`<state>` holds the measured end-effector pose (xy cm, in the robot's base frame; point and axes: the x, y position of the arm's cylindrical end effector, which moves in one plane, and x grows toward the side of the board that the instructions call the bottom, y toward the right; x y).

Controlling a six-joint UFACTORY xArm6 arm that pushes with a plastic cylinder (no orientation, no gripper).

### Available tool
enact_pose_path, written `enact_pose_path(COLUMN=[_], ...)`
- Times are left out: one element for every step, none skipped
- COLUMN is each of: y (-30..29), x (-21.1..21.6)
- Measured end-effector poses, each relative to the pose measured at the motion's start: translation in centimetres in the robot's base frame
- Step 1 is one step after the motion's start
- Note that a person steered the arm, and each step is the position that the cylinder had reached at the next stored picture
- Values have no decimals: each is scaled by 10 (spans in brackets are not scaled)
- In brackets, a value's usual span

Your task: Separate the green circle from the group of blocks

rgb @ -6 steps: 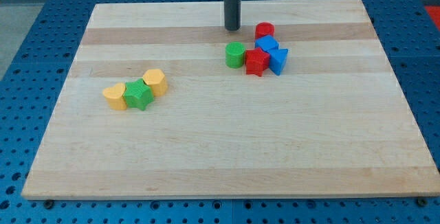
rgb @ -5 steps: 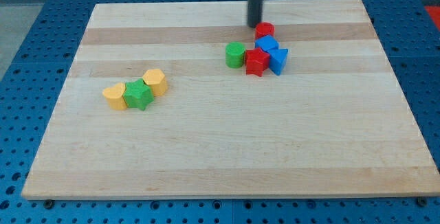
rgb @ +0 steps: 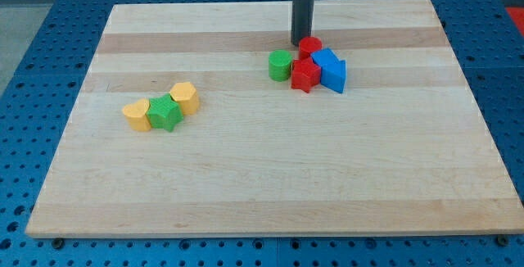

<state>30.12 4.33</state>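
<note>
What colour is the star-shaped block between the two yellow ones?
Green star, plain in the camera view.

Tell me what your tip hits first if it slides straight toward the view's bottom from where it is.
Probably the red cylinder: my tip sits right at its upper-left edge, apparently already touching. The green circle lies lower-left, seemingly off that line, though depth is hard to judge.

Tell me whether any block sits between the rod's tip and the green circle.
No block does. My tip sits at the view's top of the cluster, against the red cylinder, which lies to its right. The green circle is down and to the left, with only bare board between.
</note>
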Motion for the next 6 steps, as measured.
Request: enact_pose_path(y=[-22,-38,-38,-36,-23,-5], x=[5,23,41,44,44,44])
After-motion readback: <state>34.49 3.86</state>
